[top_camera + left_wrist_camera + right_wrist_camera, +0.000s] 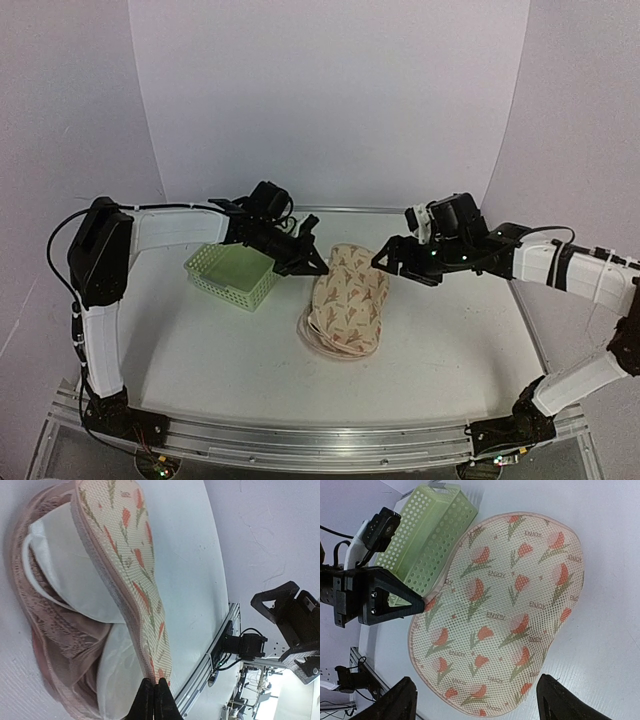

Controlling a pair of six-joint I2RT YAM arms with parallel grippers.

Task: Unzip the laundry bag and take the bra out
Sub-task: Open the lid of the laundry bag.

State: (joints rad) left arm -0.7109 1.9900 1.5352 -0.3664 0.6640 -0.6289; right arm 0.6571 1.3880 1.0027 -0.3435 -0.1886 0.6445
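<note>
Jaws of left gripper (153, 700): pinched tight on the rim of the laundry bag (348, 298), around its 11 o'clock in the top view
Jaws of right gripper (386, 262): spread wide, holding nothing, hovering off the bag's 1 o'clock
Bag spot: middle of the surface (200, 350), green basket (232, 272) just beside it at its 10 o'clock
Opening: top shell is lifted, bra (70, 580) peeking out, white cups plus pink lace
Feel (my guess): bag is light, padded, semi-stiff mesh, easy to pinch at the rim; bra is floppy and the lace looks snaggy
Where I'd grab: cup edge or the lace band, not mid-cup
Writing: "ENJOY" repeated between the tulips on the mesh, no brand tag I can spot
</note>
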